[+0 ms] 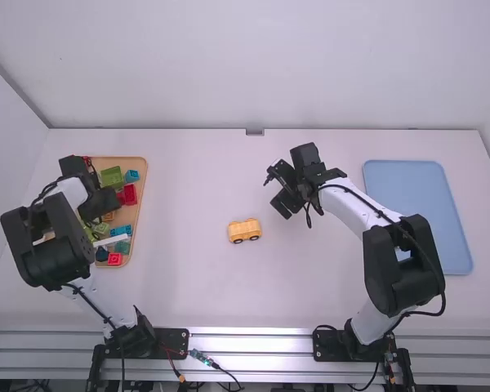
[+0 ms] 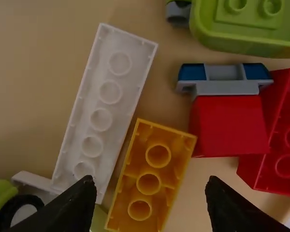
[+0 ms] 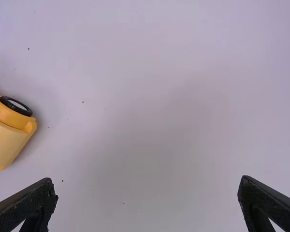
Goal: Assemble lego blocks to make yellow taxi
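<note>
- Our left gripper has its fingers part open, one on each side of the yellow block, and holds nothing. We think it is there to pinch that block next.
- The yellow block lies with its holes up, so we guess it may need to be turned over before it fits on the car.
- The long white block lies close beside the yellow one, near one finger, so that finger could bump it.
- Our right gripper has its fingers far apart, with nothing in them. It hangs over the table, maybe to keep out of the way but near enough to help.
- The taxi's yellow car bottom sits on its wheels near the right gripper, on the side toward the left arm. It is well apart from the left gripper. We think it waits there so both arms can get to it.
- Now we count: one car bottom, with two wheels facing us in the high view.
- By the left gripper, we count one yellow block with three round holes, one white block with five rings, and two red blocks just past the other finger.
</note>
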Controlling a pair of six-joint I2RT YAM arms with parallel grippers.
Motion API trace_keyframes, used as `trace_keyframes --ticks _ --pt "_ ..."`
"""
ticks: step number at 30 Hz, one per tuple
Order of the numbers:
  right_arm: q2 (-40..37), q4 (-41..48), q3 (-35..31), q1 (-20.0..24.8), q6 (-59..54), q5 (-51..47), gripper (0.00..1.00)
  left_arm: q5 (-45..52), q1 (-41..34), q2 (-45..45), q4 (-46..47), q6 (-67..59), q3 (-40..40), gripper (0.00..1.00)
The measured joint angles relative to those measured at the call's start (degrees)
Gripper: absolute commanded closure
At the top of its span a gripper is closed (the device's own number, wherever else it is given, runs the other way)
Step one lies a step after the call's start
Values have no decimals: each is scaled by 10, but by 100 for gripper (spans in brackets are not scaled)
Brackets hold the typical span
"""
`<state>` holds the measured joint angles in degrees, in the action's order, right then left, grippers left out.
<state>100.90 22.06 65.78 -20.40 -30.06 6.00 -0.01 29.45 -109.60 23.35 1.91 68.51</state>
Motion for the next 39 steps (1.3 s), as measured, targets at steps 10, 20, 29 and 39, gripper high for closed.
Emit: trace_keyframes --ticks 10,20,29,39 --pt "0 2 0 0 -2 0 1 0 0 0 -2 12 0 47" --pt "0 4 0 0 0 0 1 0 0 0 15 21 -1 51" --pt "0 7 0 0 1 0 1 0 0 0 -23 27 -25 51" --pt "0 8 0 0 -1 0 1 0 0 0 -60 22 -58 51"
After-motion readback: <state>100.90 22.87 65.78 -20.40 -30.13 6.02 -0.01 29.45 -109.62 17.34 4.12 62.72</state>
